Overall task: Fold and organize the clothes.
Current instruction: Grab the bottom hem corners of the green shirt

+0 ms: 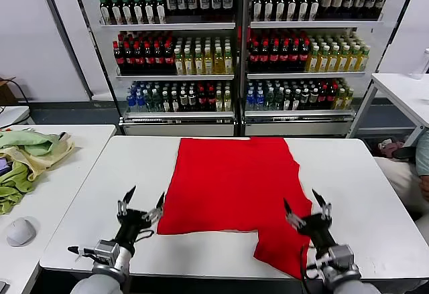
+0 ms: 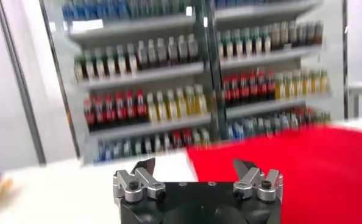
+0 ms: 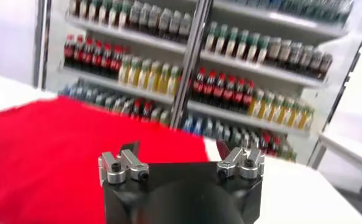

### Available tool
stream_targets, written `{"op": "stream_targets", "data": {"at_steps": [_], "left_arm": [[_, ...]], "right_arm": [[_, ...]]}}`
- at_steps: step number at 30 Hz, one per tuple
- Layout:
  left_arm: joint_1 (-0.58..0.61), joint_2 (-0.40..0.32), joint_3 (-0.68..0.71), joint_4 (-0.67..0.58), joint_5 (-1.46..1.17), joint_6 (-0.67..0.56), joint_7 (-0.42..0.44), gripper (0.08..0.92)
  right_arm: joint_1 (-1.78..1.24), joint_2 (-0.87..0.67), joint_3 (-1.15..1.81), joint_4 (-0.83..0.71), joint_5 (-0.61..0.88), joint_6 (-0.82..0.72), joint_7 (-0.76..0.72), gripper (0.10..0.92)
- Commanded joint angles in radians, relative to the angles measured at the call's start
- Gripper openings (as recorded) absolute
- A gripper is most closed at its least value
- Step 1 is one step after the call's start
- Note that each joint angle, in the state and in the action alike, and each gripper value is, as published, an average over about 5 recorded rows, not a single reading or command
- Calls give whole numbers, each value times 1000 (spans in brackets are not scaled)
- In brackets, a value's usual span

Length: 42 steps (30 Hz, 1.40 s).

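Right now your left gripper (image 1: 141, 206) hangs wide and holding nothing at the near edge of the bench (image 1: 375, 173), just beside the near left corner of the red T-shirt (image 1: 231, 183), and your right gripper (image 1: 307, 208), just as wide and bare, hangs over the flap of shirt at the near right. So each arm is close to its own near corner. From there the shirt lies flat, stretching away toward the drink shelves (image 1: 241, 46).

Bright red T-shirt (image 1: 231, 190) lies spread flat, plain side up.
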Motion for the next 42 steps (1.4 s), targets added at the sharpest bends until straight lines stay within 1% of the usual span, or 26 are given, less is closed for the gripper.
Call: {"op": "stream_targets", "data": {"at_steps": [1,6,12,25,27,30,34,42], "left_arm": [[72,44,65,-24,-90,141,-92,823],[63,49,54,1,-108,138,-102,823],[42,30,70,16,-114,146,-81,823],[-26,5,78,78,-145,135,-83,823],[-27,2,83,86,-145,128,-82,814],[-21,-1,89,83,-146,117,-84,774],[-20,-3,92,83,-144,112,-84,672],[-19,-6,101,84,-138,109,-74,438]], "right_arm": [[-145,-28,15,38,41,-8,13,823],[-165,-9,8,19,56,-2,16,823],[-143,12,-15,-5,61,14,15,823],[-140,21,-34,-30,93,1,24,816],[-138,22,-37,-33,108,-2,31,787],[-133,21,-40,-41,124,-3,34,709],[-123,20,-44,-53,147,-5,27,597],[-112,26,-46,-67,158,-3,27,364]]}}
